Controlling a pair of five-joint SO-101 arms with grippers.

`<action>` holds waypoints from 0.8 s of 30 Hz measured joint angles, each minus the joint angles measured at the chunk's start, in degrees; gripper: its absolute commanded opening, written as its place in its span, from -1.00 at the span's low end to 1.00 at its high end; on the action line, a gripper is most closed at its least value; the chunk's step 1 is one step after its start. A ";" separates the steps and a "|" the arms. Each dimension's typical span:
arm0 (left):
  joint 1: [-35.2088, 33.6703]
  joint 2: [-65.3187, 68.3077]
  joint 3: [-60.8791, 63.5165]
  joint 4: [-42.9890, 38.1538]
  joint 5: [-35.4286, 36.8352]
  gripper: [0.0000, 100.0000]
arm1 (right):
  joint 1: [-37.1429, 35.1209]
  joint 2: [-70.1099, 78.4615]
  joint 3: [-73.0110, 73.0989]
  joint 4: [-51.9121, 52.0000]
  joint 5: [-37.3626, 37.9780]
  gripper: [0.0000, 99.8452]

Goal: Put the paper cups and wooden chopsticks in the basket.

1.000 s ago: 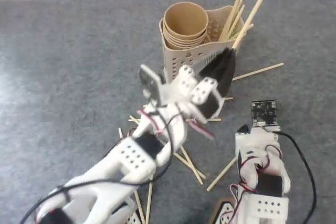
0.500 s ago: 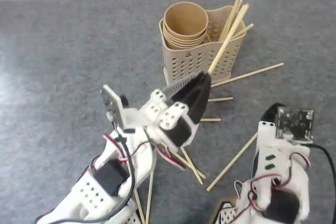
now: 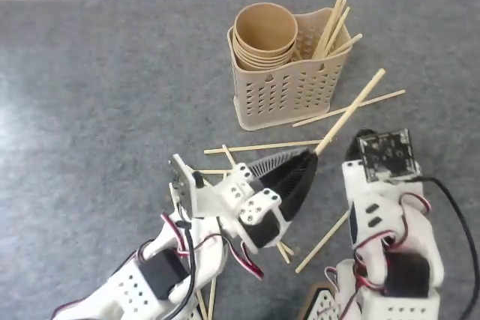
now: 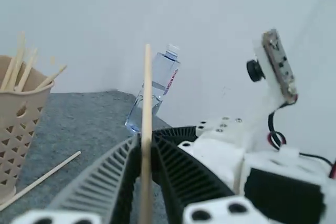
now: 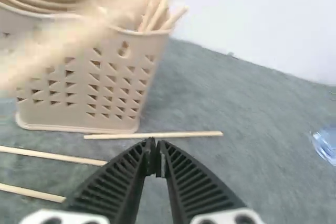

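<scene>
The beige basket (image 3: 289, 88) stands at the back of the table, with a stack of paper cups (image 3: 266, 31) and several wooden chopsticks (image 3: 330, 31) in it. My left gripper (image 3: 307, 158) is in front of the basket, shut on one chopstick (image 3: 349, 112) that slants up to the right, past the basket's right side. That chopstick (image 4: 146, 124) stands upright between the ribbed jaws in the left wrist view. My right gripper (image 5: 156, 156) is shut on nothing, over the carpet in front of the basket (image 5: 79, 87). Loose chopsticks (image 3: 259, 147) lie on the carpet.
More loose chopsticks (image 3: 322, 241) lie right of the basket (image 3: 352, 107), under the left arm and by the right arm. The right arm's camera board (image 3: 386, 154) sits close to the left gripper. A water bottle (image 4: 155, 90) stands off to the right by the wall.
The left arm has drawn back from the basket towards the front, still holding the chopstick, which now points away to the right. The right arm has risen.
</scene>
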 measured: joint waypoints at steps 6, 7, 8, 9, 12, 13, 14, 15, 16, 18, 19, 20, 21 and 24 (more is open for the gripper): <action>1.76 -0.09 2.20 0.00 0.00 -0.98 | -2.11 2.55 -4.13 -0.62 0.00 -0.99; 2.20 -0.09 2.46 0.00 0.00 -0.98 | -2.20 2.37 -4.92 -0.62 0.00 -0.99; 2.29 -0.09 2.55 0.00 -0.09 -0.98 | -2.37 2.29 -5.54 -0.53 0.00 -0.99; 2.29 -0.09 2.64 0.00 -0.18 -0.98 | -2.46 2.46 -6.15 -0.18 0.09 -0.99; 2.02 -0.09 2.64 0.00 0.00 -0.98 | -2.29 2.55 -6.77 0.26 0.09 -0.99; 2.29 -0.09 2.64 0.00 0.00 -0.98 | -2.29 2.55 -6.77 0.26 0.09 -0.99; 2.64 -0.09 2.64 0.00 0.00 -0.98 | -2.37 2.55 -6.77 0.26 0.09 -0.99; 2.99 -0.09 2.90 0.00 0.00 -0.98 | -2.55 2.55 -6.77 0.26 0.09 -0.99; 3.52 -0.09 3.43 0.00 0.00 -0.98 | -2.73 2.55 -6.77 0.26 0.09 -0.99; 4.66 -0.09 4.57 0.00 0.00 -0.98 | -2.64 2.55 -6.77 0.26 0.09 -0.99; 5.10 -0.09 4.92 0.00 0.00 -0.98 | -2.64 2.55 -6.86 0.26 0.09 -0.99; 5.36 -0.09 4.92 0.00 0.00 -0.98 | -3.08 2.64 -7.21 0.26 0.09 -0.99; 5.54 -0.09 4.92 0.00 0.00 -0.98 | -3.60 2.55 -7.74 0.26 0.09 -0.99; 5.80 -0.09 4.92 0.00 0.00 -0.98 | -6.15 2.55 -9.32 0.26 0.09 -0.99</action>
